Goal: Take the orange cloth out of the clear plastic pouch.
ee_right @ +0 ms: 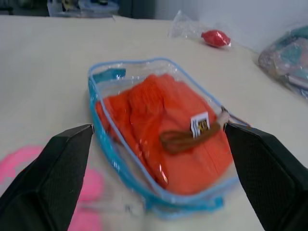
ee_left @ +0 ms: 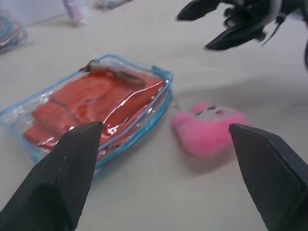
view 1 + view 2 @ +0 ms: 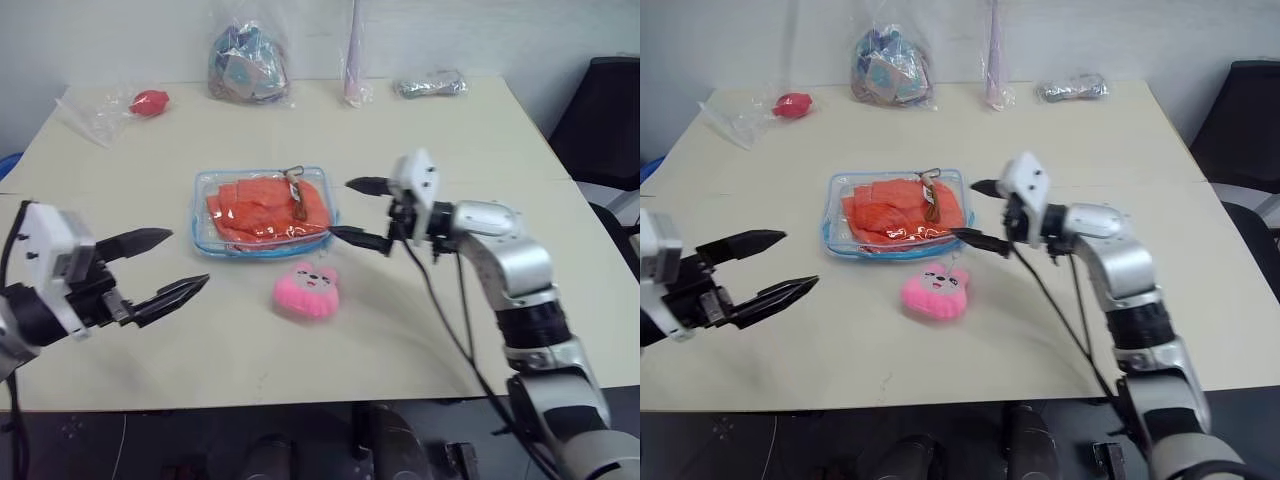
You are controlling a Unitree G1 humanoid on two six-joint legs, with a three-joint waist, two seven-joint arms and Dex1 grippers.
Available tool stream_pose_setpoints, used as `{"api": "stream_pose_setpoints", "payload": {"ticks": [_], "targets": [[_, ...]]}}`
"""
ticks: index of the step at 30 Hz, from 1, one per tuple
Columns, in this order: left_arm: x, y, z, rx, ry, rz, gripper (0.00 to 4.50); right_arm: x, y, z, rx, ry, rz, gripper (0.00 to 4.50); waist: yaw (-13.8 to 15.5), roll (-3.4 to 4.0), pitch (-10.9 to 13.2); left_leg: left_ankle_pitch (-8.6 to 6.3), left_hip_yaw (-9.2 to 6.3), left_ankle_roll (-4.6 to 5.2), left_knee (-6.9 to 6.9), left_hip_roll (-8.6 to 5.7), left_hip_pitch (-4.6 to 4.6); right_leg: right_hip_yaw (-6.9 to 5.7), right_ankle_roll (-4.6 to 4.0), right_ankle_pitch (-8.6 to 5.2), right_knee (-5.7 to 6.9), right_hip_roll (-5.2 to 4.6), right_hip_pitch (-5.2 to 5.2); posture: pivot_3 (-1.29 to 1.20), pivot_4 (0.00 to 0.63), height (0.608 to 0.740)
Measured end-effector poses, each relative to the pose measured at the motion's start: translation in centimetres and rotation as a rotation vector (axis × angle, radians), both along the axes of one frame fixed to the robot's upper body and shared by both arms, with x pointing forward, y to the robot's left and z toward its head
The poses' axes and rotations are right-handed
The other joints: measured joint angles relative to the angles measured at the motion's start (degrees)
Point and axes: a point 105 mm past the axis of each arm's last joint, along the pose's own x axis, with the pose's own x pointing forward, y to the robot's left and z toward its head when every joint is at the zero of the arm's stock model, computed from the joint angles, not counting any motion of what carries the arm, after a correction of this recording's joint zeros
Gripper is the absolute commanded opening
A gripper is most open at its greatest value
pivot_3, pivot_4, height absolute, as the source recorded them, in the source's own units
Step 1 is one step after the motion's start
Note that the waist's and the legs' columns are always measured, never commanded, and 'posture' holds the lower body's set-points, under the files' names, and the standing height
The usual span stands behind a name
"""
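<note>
I see the flat clear plastic pouch with light-blue zipper trim (image 3: pixel 263 212) lying near the middle of the beige table (image 3: pixel 480 130), with the folded orange cloth (image 3: pixel 262 208) inside it and a brown cord with a small tag (image 1: pixel 188 136) resting on top of the cloth. Just beside the pouch, toward the table's near edge, sits a fluffy pink plush toy with a little face (image 3: pixel 306 290).

My right gripper (image 3: pixel 362 213) hovers just at the pouch's right edge, its two black fingers spread wide, holding nothing. My left gripper (image 3: pixel 162 265) hangs above the near left part of the table, apart from the pouch, fingers also wide and empty.

Along the far edge I see a crinkly clear bag of coloured items (image 3: pixel 247 65), a small silvery packet (image 3: pixel 430 85), and, toward the far left corner, a red object in clear wrap (image 3: pixel 148 102).
</note>
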Motion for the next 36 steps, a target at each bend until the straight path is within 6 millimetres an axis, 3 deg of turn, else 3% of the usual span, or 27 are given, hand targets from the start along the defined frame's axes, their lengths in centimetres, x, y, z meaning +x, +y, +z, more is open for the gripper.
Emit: {"api": "stream_pose_setpoints", "payload": {"ticks": [4, 12, 16, 20, 25, 27, 30, 36], "targets": [[0.7, -0.3, 0.5, 0.007, -0.012, -0.002, 4.46, 2.0, 2.9, -2.1, -0.013, 0.070, -0.067, 4.50, -0.7, -0.07, 0.0, 0.00, 0.07, 0.00, -0.05, -0.03, 0.03, 0.07, -0.02, -0.02, 0.03, 0.04, -0.06, 0.00, 0.150, 0.740], [1.5, 0.4, 0.2, 0.007, -0.016, 0.039, 4.46, 5.1, 5.9, -5.1, -0.026, 0.153, -0.201, 4.50, -2.0, -0.06, 0.0, 0.04, 0.07, -0.07, -0.11, 0.00, 0.04, 0.15, -0.08, -0.04, 0.06, 0.16, -0.11, 0.00, 0.150, 0.740], [1.6, 0.4, 0.0, 0.017, -0.020, 0.041, 4.50, 5.4, 7.0, -5.6, -0.025, 0.173, -0.203, 3.57, -2.3, -0.06, 0.0, 0.05, 0.07, -0.11, -0.13, 0.08, 0.05, 0.22, -0.11, -0.06, 0.06, 0.26, -0.12, 0.00, 0.150, 0.740], [1.7, 0.6, 0.0, 0.027, -0.032, 0.052, 4.50, 5.6, 7.5, -6.0, -0.042, 0.181, -0.205, 2.16, -2.5, -0.06, 0.0, 0.04, 0.08, -0.14, -0.13, 0.13, 0.05, 0.28, -0.12, -0.07, 0.06, 0.30, -0.12, 0.00, 0.150, 0.740], [1.7, 0.8, -0.1, 0.030, -0.036, 0.062, 4.50, 6.0, 7.4, -6.3, -0.047, 0.191, -0.232, 2.01, -2.7, -0.06, 0.0, 0.03, 0.08, -0.17, -0.13, 0.18, 0.05, 0.31, -0.14, -0.08, 0.06, 0.33, -0.12, 0.00, 0.150, 0.740], [1.8, 1.0, -0.2, 0.027, -0.033, 0.069, 4.50, 6.1, 7.4, -6.3, -0.039, 0.190, -0.234, 1.57, -2.8, -0.05, 0.0, 0.02, 0.08, -0.18, -0.13, 0.20, 0.05, 0.32, -0.15, -0.09, 0.06, 0.34, -0.13, 0.00, 0.150, 0.740], [1.9, 1.1, -0.3, 0.027, -0.033, 0.075, 4.50, 6.0, 7.5, -6.1, -0.035, 0.187, -0.232, 0.53, -3.0, -0.05, 0.0, 0.02, 0.07, -0.21, -0.13, 0.24, 0.05, 0.33, -0.17, -0.10, 0.06, 0.37, -0.13, 0.00, 0.150, 0.740], [2.1, 1.0, -0.6, 0.028, -0.028, 0.072, 4.50, 6.1, 7.5, -6.0, -0.034, 0.182, -0.232, 0.37, -3.3, -0.05, 0.0, -0.01, 0.08, -0.26, -0.12, 0.35, 0.05, 0.39, -0.20, -0.12, 0.06, 0.48, -0.13, 0.00, 0.150, 0.740]]}}
